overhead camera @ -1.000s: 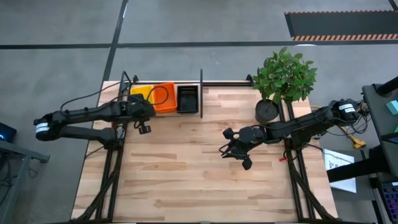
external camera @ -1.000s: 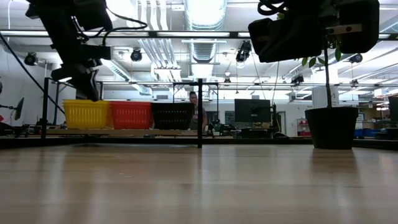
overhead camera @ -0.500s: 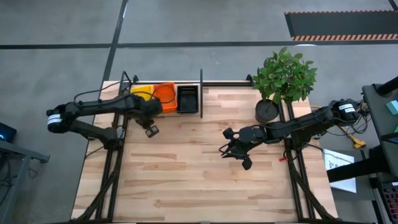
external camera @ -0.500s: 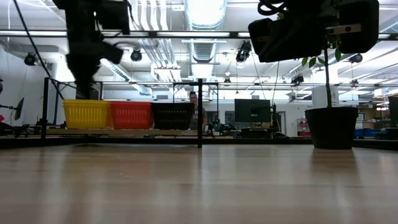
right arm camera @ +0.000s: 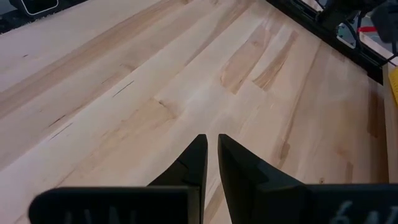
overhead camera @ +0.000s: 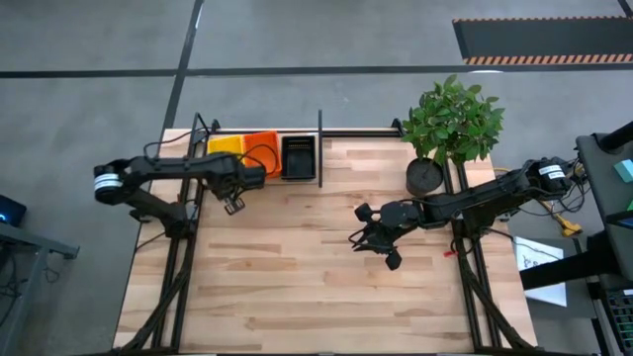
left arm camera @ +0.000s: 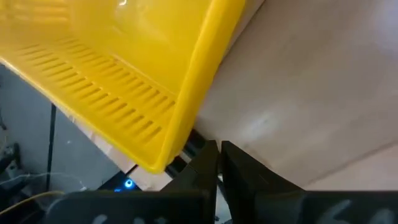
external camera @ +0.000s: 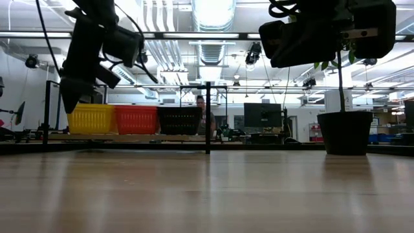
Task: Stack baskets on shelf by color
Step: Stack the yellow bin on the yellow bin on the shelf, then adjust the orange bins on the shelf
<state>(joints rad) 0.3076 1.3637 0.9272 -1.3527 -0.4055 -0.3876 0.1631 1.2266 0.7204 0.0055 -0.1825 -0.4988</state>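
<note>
While the baskets sit side by side on the shelf [overhead camera: 356, 133] at about eleven o'clock on the table [overhead camera: 297, 267], both arms hang empty. The yellow basket [overhead camera: 224, 146] is at the outer end, the red-orange basket [overhead camera: 265, 148] touches it, and the black basket [overhead camera: 298, 156] comes next, just before the black post [overhead camera: 320, 148] — sorted by color, so the job looks almost done or done. Just in front of the yellow one is the left gripper [overhead camera: 233, 205], up off the table, its fingers nearly together and holding nothing. Toward three o'clock, near the plant pot [overhead camera: 424, 176], the right gripper [overhead camera: 386, 252] waits well away, fingers nearly together too — likely staying out of the way.
</note>
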